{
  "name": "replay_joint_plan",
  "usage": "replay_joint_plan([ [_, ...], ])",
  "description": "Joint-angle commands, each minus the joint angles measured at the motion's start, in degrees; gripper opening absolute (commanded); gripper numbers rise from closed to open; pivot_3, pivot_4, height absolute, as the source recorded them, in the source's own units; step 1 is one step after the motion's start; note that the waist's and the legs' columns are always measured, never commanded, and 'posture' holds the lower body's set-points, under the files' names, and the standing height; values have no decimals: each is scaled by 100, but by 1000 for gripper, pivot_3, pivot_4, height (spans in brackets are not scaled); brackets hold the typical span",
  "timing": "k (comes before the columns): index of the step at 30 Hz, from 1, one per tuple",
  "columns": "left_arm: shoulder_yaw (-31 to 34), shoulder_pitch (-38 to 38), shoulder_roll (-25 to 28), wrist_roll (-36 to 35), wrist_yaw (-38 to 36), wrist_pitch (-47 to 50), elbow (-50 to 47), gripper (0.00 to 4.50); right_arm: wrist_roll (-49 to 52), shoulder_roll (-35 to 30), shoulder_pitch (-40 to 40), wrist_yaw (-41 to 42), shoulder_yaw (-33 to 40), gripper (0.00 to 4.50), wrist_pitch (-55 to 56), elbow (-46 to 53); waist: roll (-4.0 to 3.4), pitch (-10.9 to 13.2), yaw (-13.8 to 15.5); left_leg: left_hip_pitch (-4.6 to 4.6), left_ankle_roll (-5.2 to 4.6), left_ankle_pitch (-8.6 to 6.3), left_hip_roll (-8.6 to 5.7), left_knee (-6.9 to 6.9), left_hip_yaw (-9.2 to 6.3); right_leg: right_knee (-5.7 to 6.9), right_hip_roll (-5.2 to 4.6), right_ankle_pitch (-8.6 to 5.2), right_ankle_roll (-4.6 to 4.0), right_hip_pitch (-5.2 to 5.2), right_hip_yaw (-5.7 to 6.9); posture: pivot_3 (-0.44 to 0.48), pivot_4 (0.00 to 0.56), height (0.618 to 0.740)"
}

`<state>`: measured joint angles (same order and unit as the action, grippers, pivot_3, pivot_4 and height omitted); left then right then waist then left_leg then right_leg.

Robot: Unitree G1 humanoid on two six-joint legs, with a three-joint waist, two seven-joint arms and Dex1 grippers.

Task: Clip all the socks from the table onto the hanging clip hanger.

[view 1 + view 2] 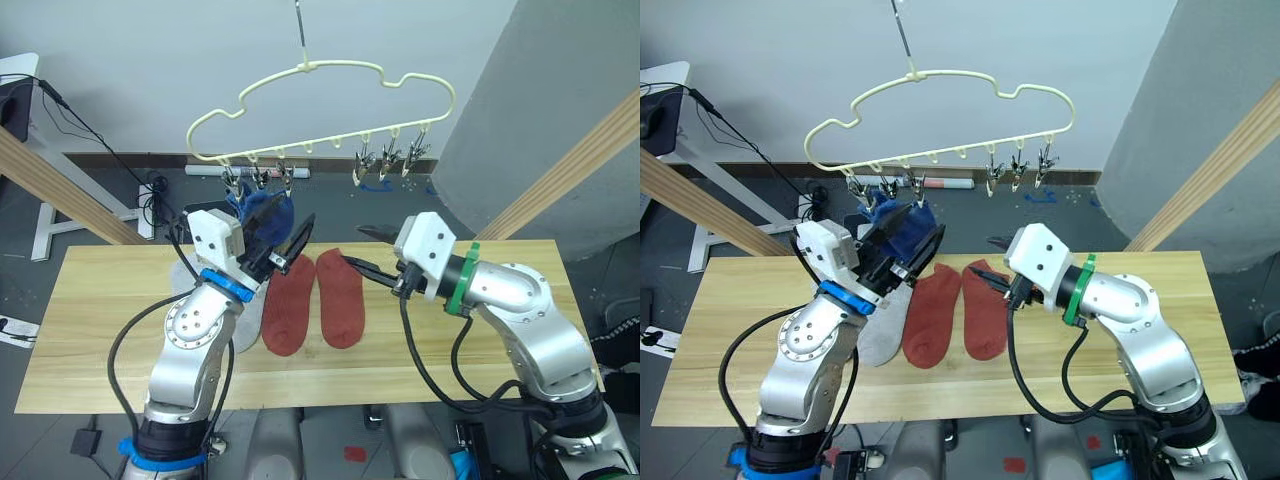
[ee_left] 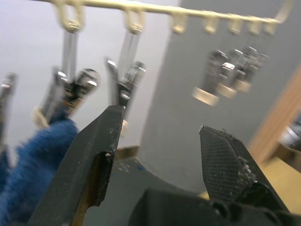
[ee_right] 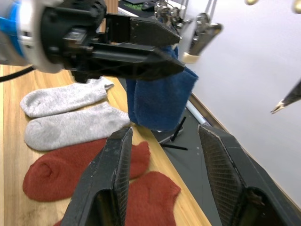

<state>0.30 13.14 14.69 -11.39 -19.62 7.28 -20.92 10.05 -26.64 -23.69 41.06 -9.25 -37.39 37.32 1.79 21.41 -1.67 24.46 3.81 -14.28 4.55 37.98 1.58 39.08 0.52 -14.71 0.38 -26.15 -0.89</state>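
A: Where are the socks lying at this moment?

B: Two red socks (image 1: 312,302) are lying side by side at the centre of the table (image 1: 90,340). Two grey socks (image 3: 66,113) are resting just to their left, partly hidden behind the left arm in the head views. Blue socks (image 1: 905,230) are hanging from the leftmost clips of the hanger (image 1: 320,105), which is occupying the upper centre of the frame.

A: And the pincers?

B: The left gripper (image 1: 292,245) is hovering just beside the hanging blue fabric, fingers spread apart and gripping nothing. The right gripper (image 1: 365,250) is hanging above the red pair, its fingers likewise parted and empty. Three clips (image 1: 385,160) at the hanger's right end are hanging free.
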Motion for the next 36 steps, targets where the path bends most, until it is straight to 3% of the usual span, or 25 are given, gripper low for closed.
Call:
replay_joint_plan([
  [1, -37, 144, -150, 182, 213, -202, 19, 2952, 304, -128, -80, -6, 256, 2285, -171, 386, 0, 0, -1, 0, 0, 0, 0, 0, 1, 0, 0, 0, 0, 0, 0, -110, 396, 701],
  [16, -67, 821, -552, 557, 641, -337, 558, 2952, 1172, -470, -493, 288, 673, 2285, 38, 80, 4, 3, -18, 3, -3, -2, -2, 0, 1, -2, 0, 5, -7, 0, 3, -128, 401, 701],
  [36, 1, 1105, -727, 827, 1132, -206, 714, 2952, 1363, -586, -550, 252, 674, 2285, 199, -113, 5, 3, -17, 3, 4, 2, -1, 1, 2, -1, 0, 9, -11, 1, 3, -127, 398, 701],
])
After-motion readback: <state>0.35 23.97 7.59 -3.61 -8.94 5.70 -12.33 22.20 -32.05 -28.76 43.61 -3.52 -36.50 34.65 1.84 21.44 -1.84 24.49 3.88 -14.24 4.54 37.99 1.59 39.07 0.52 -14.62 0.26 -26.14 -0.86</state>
